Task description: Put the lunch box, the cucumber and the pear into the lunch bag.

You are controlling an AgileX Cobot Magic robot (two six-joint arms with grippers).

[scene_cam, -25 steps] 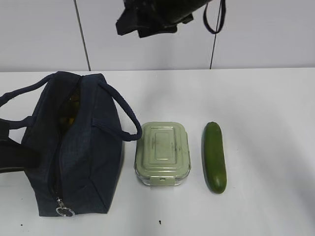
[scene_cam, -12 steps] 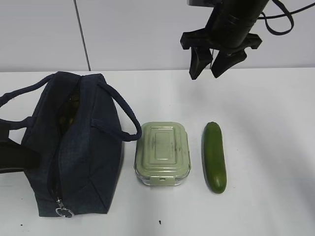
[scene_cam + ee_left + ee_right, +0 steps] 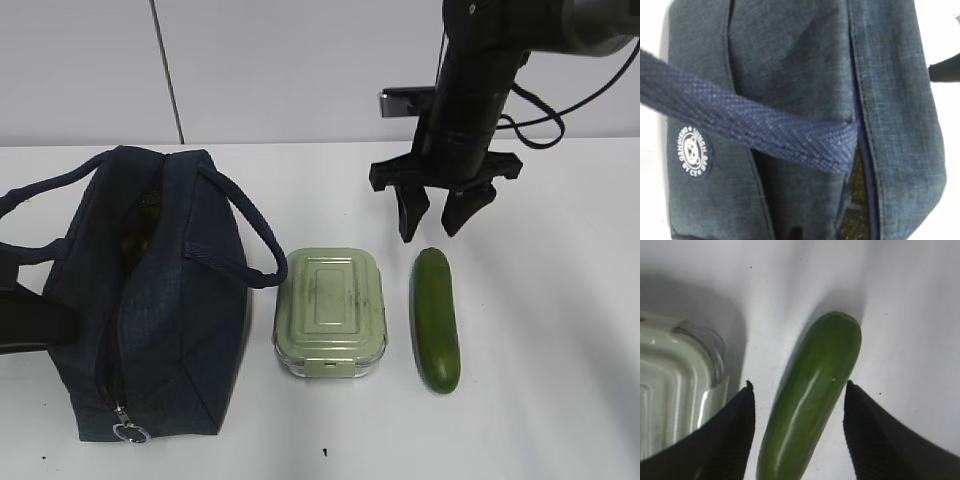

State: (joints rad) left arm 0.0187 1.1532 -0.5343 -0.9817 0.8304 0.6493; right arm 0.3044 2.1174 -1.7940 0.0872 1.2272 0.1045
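Two black fingers [image 3: 408, 212] of the right gripper [image 3: 434, 215] stand spread apart, hanging just above the far end of the smooth dark green cucumber [image 3: 437, 318], which lies on the white tabletop [image 3: 560, 300]. In the right wrist view the cucumber runs between the two fingers without touching either. Just left of it sits the pale sage-green rectangular lunch box [image 3: 331, 311] with its embossed lid and front clasp. Further left rests the dark navy fabric lunch bag [image 3: 150, 295], its zipper open and a loop handle [image 3: 255, 240] arching toward the box. Something yellowish [image 3: 140, 240] shows inside the bag. The left gripper's fingers are pressed together, out of sight; its camera looks closely at the bag and a handle strap.
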